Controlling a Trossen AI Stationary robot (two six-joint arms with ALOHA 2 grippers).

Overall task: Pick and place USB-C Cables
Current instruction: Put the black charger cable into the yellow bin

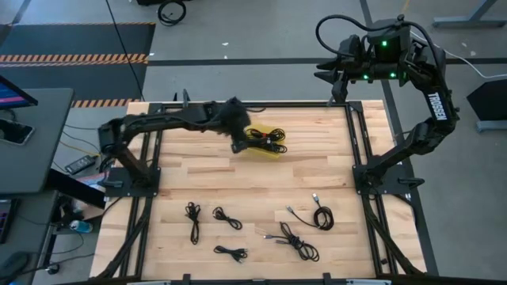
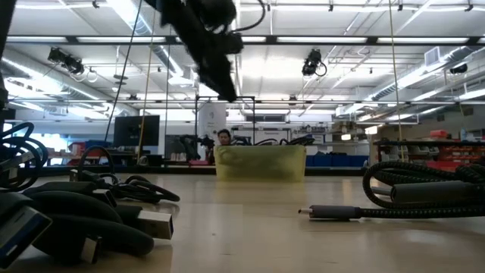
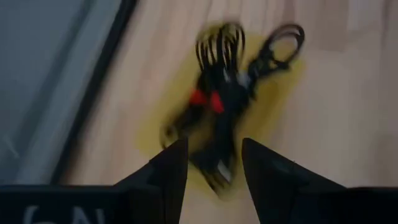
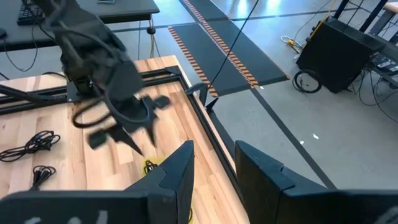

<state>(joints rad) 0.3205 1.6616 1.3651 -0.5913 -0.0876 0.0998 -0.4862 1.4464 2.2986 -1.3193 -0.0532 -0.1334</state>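
- USB-C cables [image 1: 267, 139] already dropped lie heaped in the yellow tray [image 1: 264, 151] at the desk's [image 1: 238, 182] far middle; we see thin black coils with red bands, some loops hanging past the rim.
- Loose cables [image 1: 303, 242] wait near the desk's front edge.
- We judge a loop could snag the left gripper [image 3: 214, 163] above the tray, jaws apart and empty, and get dragged out.
- Right gripper [image 4: 213, 163] waits off the far right corner, jaws apart.

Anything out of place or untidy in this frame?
Nothing damaged or spilled. The cables in the yellow tray sit in a loose heap, some loops reaching past its edge. Five more cables lie scattered along the table's near side.
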